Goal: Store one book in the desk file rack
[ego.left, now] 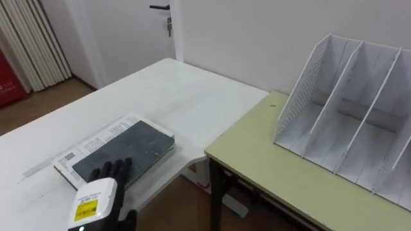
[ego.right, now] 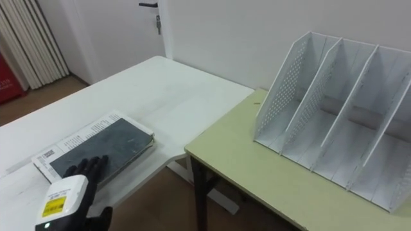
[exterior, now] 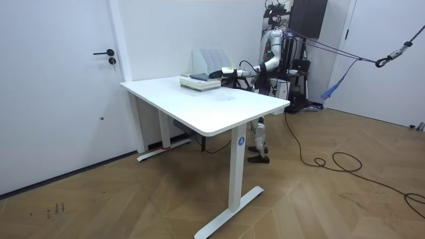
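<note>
Starting at the near edge, you have your left robot hand coming in from the lower left. Its dark fingers lie fairly straight and relaxed on the near end of the book. They rest on the cover and are not curled round anything. The white housing behind the fingers carries a yellow label with dark print on it, too small for you to read.

The book has a plain dark grey cover with no title that you can make out. It lies flat on a wider white booklet, whose exposed margin shows lines of small print and a barcode-like square, none of it legible. Both lie on the white desk, near its front.

To your right, just beside the white desk with their tops meeting edge to edge, stands a green-topped desk on dark legs. The file rack sits on it against the wall, well apart from the book. The rack is white, with slanted dividers and a perforated side wall.

Farther off, past the white desk, you see a door with a dark handle, and a red object at the left edge with pale marks you cannot read.

In the room view you stand at the far side of the white desk, one arm stretched to the books.
</note>
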### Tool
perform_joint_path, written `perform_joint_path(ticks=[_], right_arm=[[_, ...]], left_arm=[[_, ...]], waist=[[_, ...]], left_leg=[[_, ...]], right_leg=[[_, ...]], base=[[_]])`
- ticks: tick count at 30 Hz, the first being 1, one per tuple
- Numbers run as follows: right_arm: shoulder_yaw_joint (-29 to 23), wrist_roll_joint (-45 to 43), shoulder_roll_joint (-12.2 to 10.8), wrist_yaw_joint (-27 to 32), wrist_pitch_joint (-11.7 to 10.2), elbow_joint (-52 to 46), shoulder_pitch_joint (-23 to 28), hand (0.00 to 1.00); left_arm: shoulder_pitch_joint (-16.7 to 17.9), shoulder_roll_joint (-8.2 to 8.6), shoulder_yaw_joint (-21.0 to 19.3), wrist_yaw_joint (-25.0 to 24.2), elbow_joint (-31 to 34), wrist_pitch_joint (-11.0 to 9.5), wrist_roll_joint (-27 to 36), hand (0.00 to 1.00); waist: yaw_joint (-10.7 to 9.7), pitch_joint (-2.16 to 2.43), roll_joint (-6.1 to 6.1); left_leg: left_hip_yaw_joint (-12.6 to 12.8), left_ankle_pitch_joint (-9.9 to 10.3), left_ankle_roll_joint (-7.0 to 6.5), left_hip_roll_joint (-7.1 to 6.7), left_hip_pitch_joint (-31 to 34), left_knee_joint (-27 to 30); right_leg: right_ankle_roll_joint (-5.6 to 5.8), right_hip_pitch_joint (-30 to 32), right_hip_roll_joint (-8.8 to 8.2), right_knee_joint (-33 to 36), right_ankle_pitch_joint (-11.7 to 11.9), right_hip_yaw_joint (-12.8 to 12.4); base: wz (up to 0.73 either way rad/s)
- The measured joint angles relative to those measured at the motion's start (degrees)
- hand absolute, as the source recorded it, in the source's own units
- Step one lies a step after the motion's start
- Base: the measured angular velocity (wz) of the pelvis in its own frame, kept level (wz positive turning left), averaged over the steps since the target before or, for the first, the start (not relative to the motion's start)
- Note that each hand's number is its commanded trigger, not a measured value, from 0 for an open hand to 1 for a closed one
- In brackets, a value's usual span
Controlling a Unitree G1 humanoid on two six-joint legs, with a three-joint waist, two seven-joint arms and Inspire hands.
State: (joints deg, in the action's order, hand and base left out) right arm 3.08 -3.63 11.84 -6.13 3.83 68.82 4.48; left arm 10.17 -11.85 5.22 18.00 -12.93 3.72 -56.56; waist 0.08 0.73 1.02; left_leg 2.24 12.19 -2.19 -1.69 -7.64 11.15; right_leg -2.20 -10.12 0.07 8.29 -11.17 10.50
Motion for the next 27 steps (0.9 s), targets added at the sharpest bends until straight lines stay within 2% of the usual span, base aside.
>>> perform_joint_path(ticks=[3, 5, 7, 8, 10, 13, 16, 27], right_arm=[[-0.4, -2.2, 0.3, 0.3, 0.3, 0.0, 0.0, 0.0], [-0.1, -6.0, 0.9, 0.3, 1.9, 0.2, 0.2, 0.0], [0.2, -11.0, 1.3, 0.1, 4.8, 0.3, 1.7, 0.0], [0.3, -12.0, 1.3, -0.1, 5.6, 0.2, 2.3, 0.0], [1.7, -14.9, 1.2, -1.3, 7.8, 0.2, 3.7, 0.0], [2.0, -17.4, 1.2, -2.9, 9.3, 0.2, 4.1, 0.0], [2.0, -17.4, 1.1, -3.1, 10.0, 0.1, 3.9, 0.0], [3.5, -16.6, 0.8, -2.2, 9.8, -0.3, 3.1, 0.0]], left_arm=[[-1.1, 0.3, -1.2, 0.4, -0.7, 1.3, 0.1, 1.0], [-1.4, 0.8, -2.3, 0.7, -0.7, 1.8, 0.2, 1.0], [-1.9, 0.78, -2.3, 1.2, -0.8, 2.7, 0.0, 1.0], [-2.2, 0.73, -2.3, 1.2, -0.8, 3.0, -0.2, 1.0], [-3.2, -0.35, -2.3, 1.2, -0.8, 4.7, -0.3, 1.0], [-3.7, -0.64, -2.7, 1.4, -0.8, 5.5, -0.5, 1.0], [-4.0, -0.9, -2.7, 1.4, -0.8, 5.5, -0.5, 1.0], [-4.4, -1.22, -2.0, 1.3, 0.8, 6.5, 0.1, 1.0]], waist=[[-0.7, 0.0, 0.1], [-1.3, 0.02, 0.11], [-1.5, 0.03, 0.2], [-1.4, 0.05, 0.23], [-1.5, 0.19, 0.52], [-2.1, 0.27, 0.61], [-2.1, 0.28, 0.59], [-1.4, 0.19, -0.35]], left_leg=[[0.1, -0.1, 0.04, -0.03, -0.7, -0.6], [0.1, -0.1, 0.04, -0.08, -1.0, -0.7], [0.1, 0.0, 0.01, -0.14, -1.3, -0.9], [0.1, 0.0, 0.01, -0.14, -1.4, -1.0], [0.5, 0.0, 0.02, -0.02, -1.9, -1.6], [0.5, 0.0, 0.02, -0.05, -2.0, -1.5], [0.5, -0.1, 0.02, -0.06, -2.1, -1.3], [0.8, -0.1, 0.01, -0.11, -2.0, -1.4]], right_leg=[[-0.11, -0.2, 0.02, 0.4, -0.1, -0.4], [-0.07, -0.5, 0.04, 0.4, -0.2, -0.4], [0.01, -0.8, 0.03, 0.4, -0.4, -0.3], [0.01, -0.8, 0.04, 0.4, -0.4, -0.3], [-0.05, -0.8, 0.03, 0.5, -0.4, -1.1], [-0.08, -0.8, 0.02, 0.6, -0.4, -1.3], [-0.08, -0.8, -0.04, 0.5, -0.4, -1.2], [-0.01, -0.5, -0.11, 0.5, -0.8, -1.6]], base=[[-0.07], [-0.02], [0.0], [-0.07], [-0.18], [-0.07], [0.0], [0.0]])
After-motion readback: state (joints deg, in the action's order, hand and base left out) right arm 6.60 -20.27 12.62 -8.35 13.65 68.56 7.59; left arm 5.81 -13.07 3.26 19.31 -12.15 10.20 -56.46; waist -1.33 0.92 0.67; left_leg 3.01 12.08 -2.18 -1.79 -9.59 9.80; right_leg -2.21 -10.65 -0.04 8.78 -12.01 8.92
